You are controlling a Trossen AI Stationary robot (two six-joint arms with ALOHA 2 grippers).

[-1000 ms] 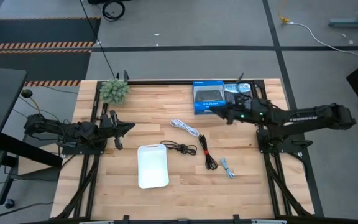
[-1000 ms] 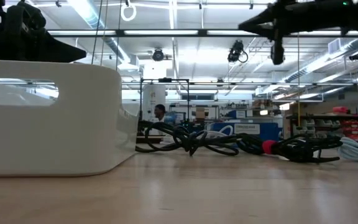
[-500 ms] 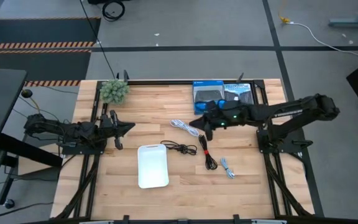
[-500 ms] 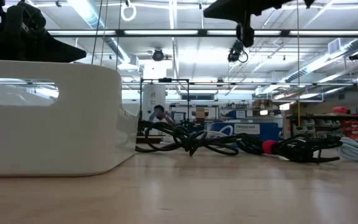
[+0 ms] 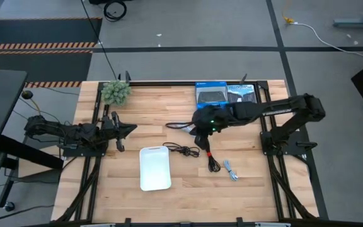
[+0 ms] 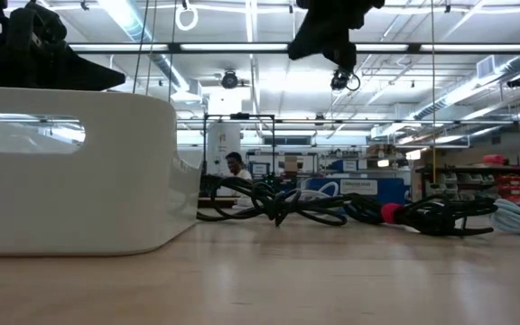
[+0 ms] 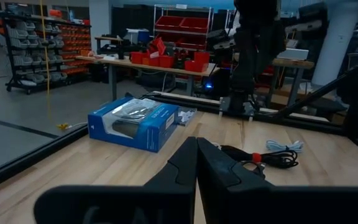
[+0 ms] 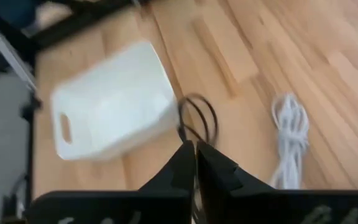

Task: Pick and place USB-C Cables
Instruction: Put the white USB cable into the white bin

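Note:
Four USB-C cables lie on the wooden table. The white one (image 8: 291, 137) is at mid-table, the black one (image 5: 181, 150) beside the tray, the black one with a red band (image 5: 210, 159) and the pale blue-grey one (image 5: 231, 169) nearer the front. My right gripper (image 5: 199, 133) hangs shut above the white and black cables, slanting down toward the tray, with nothing between its fingers (image 8: 194, 158). At the table's left edge my left gripper (image 5: 122, 130) waits, shut and level, its fingers together in the left wrist view (image 7: 196, 152).
A white tray (image 5: 155, 168) lies near the front at mid-table, left of the cables. Two retail boxes (image 5: 211, 94) (image 5: 242, 93) lie at the far edge, and a small green plant (image 5: 115, 92) stands at the far left corner. Bare wood runs along the near edge.
My right gripper has swung from over the boxes at the far right toward the middle of the table. Its fingertips have come down a little and it has tipped from about level to slanting down over the cables. It has stayed shut. No cable has moved.

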